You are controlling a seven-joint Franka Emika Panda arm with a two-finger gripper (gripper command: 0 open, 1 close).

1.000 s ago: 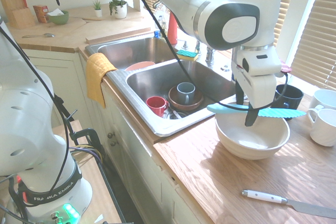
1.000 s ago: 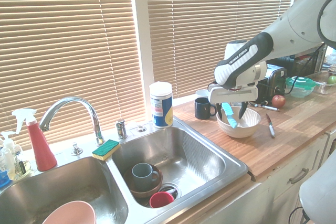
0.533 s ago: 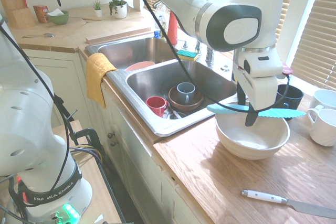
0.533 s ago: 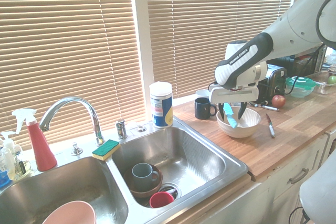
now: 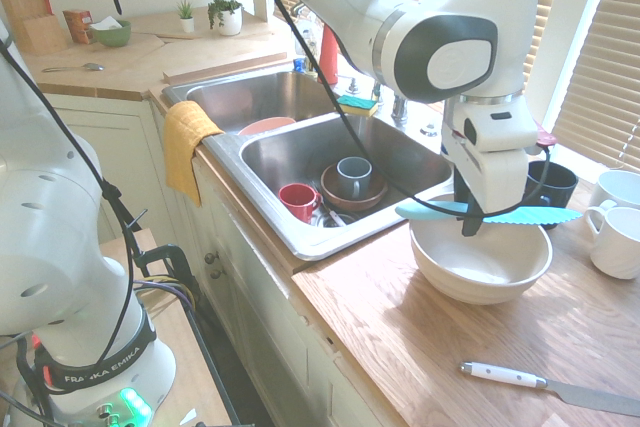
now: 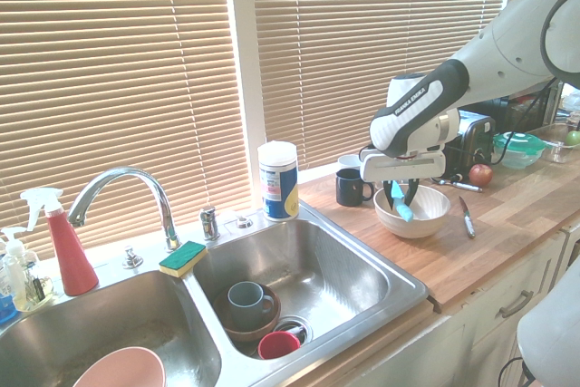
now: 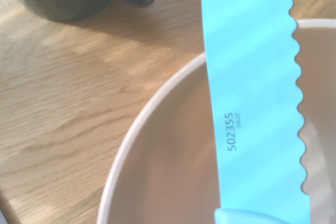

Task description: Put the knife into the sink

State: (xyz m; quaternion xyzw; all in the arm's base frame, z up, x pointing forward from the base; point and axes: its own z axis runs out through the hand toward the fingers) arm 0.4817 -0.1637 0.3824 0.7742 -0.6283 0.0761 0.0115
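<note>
Two fingers (image 6: 413,190) of the tool (image 6: 401,196) have drawn towards each other over the last second: they stood wide on both sides of the teal serrated knife (image 5: 540,215), and now the opening is roughly half of that. The knife is between them, near where its handle meets the blade, but a sliver of room seems to be left, so I would not call it gripped. The tool is partly open and closing, with nothing securely held.

The knife lies across the rim of the white bowl (image 5: 478,282) on the table (image 5: 370,322), its handle end towards the sink (image 5: 253,183) and its blade reaching out near the black mug (image 5: 556,185). It shows no clear lift, and the bowl looks to be where it was.

For the task, this means the approach is done and the grasp is being made; the carry is still to come. Once the fingers bite, the knife should go straight up off the bowl, then over to the nearer basin, which holds a red mug (image 5: 298,201). Gripped near the handle, the long blade could swing or dip, or drag the bowl along.
</note>
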